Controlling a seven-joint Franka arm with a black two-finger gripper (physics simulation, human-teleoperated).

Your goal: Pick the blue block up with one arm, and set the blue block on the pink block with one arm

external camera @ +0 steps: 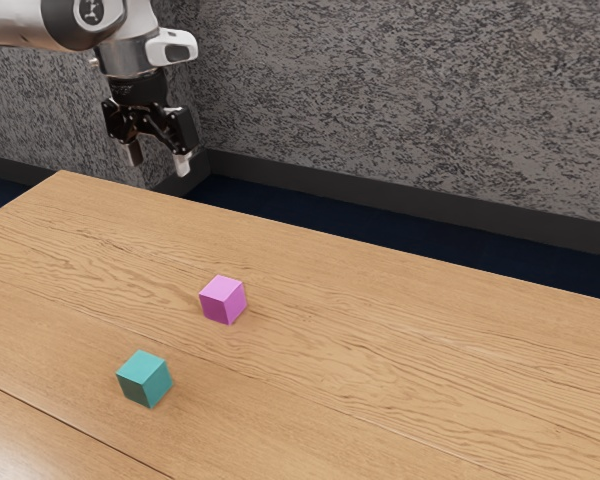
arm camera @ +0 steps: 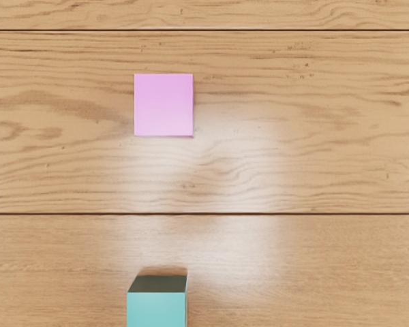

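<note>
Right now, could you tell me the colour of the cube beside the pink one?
A teal cube, clearest in the exterior view.

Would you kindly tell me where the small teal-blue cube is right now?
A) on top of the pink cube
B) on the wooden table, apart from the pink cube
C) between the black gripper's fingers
B: the small teal-blue cube rests on the wooden table, clear of the pink cube, and the black two-finger gripper hangs open and empty well above the table.

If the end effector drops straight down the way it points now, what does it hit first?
The end effector would probably meet bare table, not the pink block or blue block; depth is hard to judge.
</note>
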